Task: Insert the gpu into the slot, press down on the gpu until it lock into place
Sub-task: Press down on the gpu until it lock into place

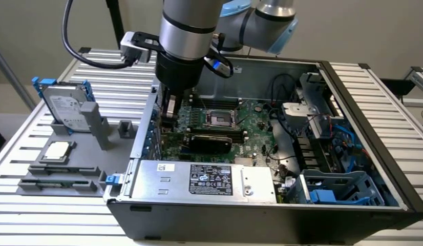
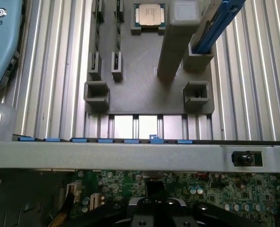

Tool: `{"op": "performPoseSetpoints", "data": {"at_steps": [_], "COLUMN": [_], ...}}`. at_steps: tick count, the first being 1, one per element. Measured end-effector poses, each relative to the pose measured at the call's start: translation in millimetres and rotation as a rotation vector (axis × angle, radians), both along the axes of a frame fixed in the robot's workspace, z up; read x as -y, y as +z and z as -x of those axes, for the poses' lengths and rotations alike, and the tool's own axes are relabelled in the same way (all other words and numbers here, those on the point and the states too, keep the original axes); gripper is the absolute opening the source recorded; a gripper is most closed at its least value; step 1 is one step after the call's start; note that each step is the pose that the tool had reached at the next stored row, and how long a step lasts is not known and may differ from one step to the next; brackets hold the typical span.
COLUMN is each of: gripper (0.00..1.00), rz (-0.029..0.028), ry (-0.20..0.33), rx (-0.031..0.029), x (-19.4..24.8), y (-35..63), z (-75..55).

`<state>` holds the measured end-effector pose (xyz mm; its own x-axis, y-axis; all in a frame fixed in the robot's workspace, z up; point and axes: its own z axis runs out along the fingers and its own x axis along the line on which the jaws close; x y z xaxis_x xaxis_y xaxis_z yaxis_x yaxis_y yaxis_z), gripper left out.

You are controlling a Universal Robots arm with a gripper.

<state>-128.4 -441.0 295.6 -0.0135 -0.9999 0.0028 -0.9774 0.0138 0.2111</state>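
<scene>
Big and grey, the power box (image 1: 208,180) sits at the near edge of the computer case (image 1: 375,154). Just behind the power box stands the black gpu (image 1: 210,140), upright on the green board (image 1: 256,136). Past the gpu, the gripper (image 1: 172,110) reaches into the case; its jaws are shut on nothing.

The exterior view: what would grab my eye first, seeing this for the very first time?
Probably the big silver robot arm plunging from above into an open computer case, its tool down over the green motherboard near the case's wall on the exterior view's left. Next, the grey labelled power-supply box along the case's near edge, and the grey parts holder on the slatted table beside it.
</scene>
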Motion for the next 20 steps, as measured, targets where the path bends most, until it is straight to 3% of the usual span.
{"op": "performPoseSetpoints", "data": {"at_steps": [3, 6, 12, 20], "gripper": [0.11, 0.11, 0.11, 0.11], "rz": [0.0106, 0.0150, 0.0177, 0.0184], "ry": [0.000, 0.000, 0.000, 0.000], "rx": [-0.0006, -0.0028, -0.0154, -0.0219], "x": [0.0, 0.0, -0.1, -1.5], "y": [-0.1, 0.0, 0.0, 0.0], "z": [0.0, 0.1, 0.1, 0.1]}}
